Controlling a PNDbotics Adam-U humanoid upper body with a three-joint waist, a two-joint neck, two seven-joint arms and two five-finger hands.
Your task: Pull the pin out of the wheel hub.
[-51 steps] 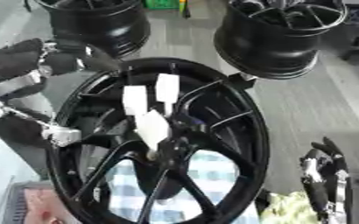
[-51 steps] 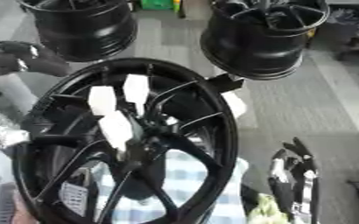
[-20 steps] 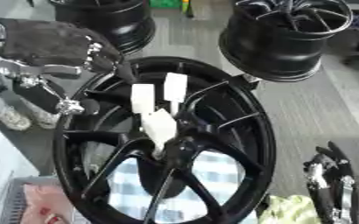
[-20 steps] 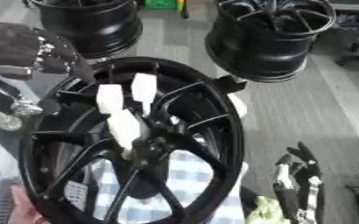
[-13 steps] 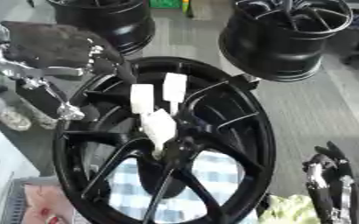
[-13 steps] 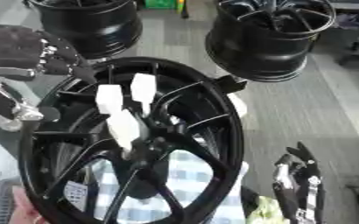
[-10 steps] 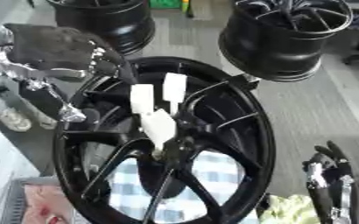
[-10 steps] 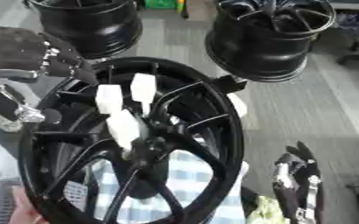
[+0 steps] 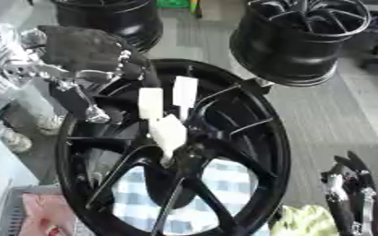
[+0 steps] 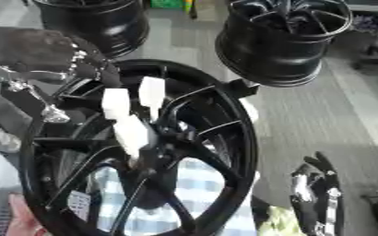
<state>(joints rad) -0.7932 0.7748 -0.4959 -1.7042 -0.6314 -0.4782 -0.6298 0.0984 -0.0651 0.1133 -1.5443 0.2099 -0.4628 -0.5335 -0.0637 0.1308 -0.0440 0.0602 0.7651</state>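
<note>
A large black wheel hub [image 9: 224,152] stood tilted on its rim in the middle of the scene, its spoked face turned toward the camera and its near edge over a blue-and-white checked cloth [image 9: 224,193]. At the centre of the spokes sat the white pin [image 9: 167,131], a pale piece whose long axis ran from the hub's middle up and slightly to the left, with two more white pins [image 9: 184,92] standing behind it, side by side and pointing upward. The left hand [image 9: 83,50] hung at the far left of the rim, palm dark, its fingers [image 9: 79,99] spread and reaching down over the rim toward the spokes; they seemed to close on nothing, though the blur there made contact with the rim hard to judge. The pin lay apart from that hand, to its right. The right hand [image 10: 317,198] rested at the near right corner, fingers relaxed and pointing up, holding nothing. Two more black wheels [image 9: 301,37] stood beyond, at the far side.
</note>
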